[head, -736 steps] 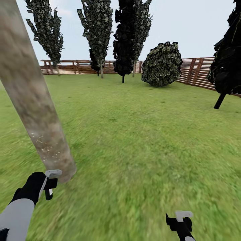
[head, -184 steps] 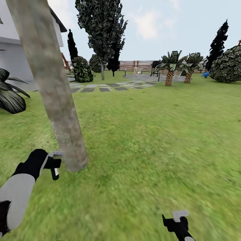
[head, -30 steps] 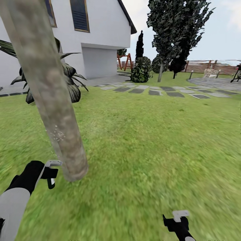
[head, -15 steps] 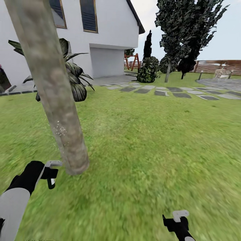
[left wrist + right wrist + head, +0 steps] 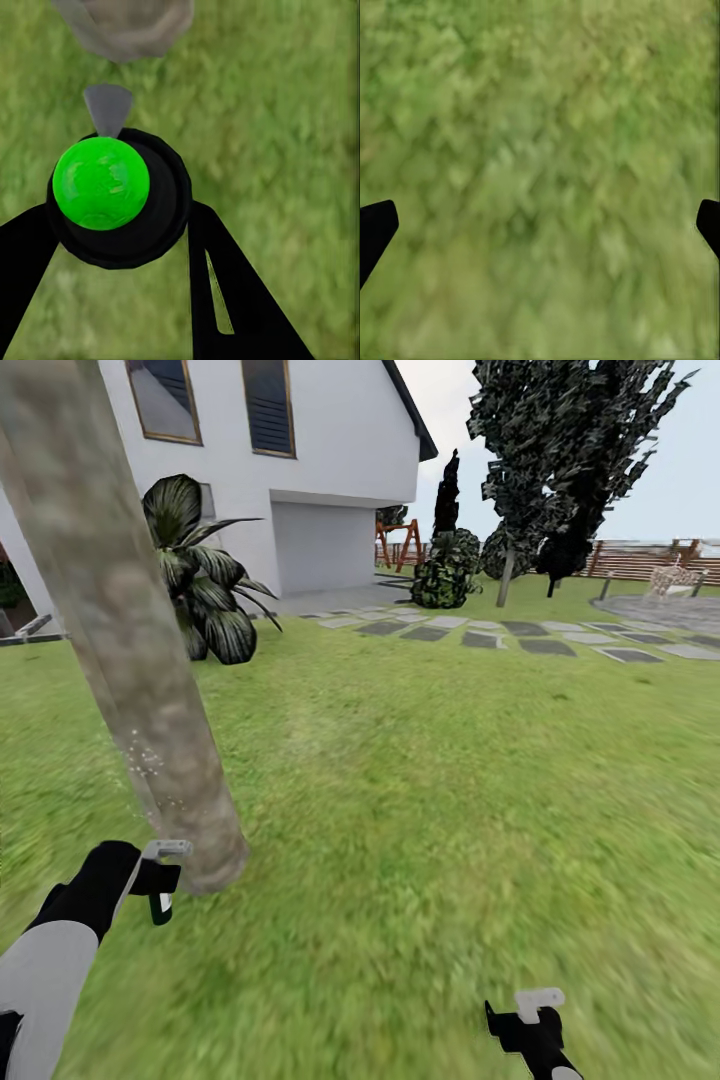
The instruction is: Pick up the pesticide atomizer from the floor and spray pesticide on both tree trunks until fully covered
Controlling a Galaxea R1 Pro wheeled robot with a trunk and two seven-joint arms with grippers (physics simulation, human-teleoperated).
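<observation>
Pesticide atomizer, black round body w/ bright green domed cap and a small grey nozzle (image 5: pixel 101 191), sits clamped between the two black fingers of the left pincer (image 5: pixel 158 879), low at the robot's left side. Nozzle points at the base of a thick, beige-grey mottled tree trunk (image 5: pixel 120 640), just beside the pincer. Faint white specks show on the bark a little above the base. Trunk leans up out of frame, rooted in green lawn (image 5: pixel 450 780). Right pincer (image 5: pixel 530 1020) hangs low over grass, fingers spread wide, holding nothing. Farther off: white house w/ dark windows (image 5: pixel 290 460), a dark broad-leaved plant (image 5: pixel 200 600), grey stepping stones (image 5: pixel 500 635).

Judgement: spraying step on this trunk. To do it well, keep nozzle aimed squarely at bark, sweep slowly base to top, and work round the trunk so no side is missed.
</observation>
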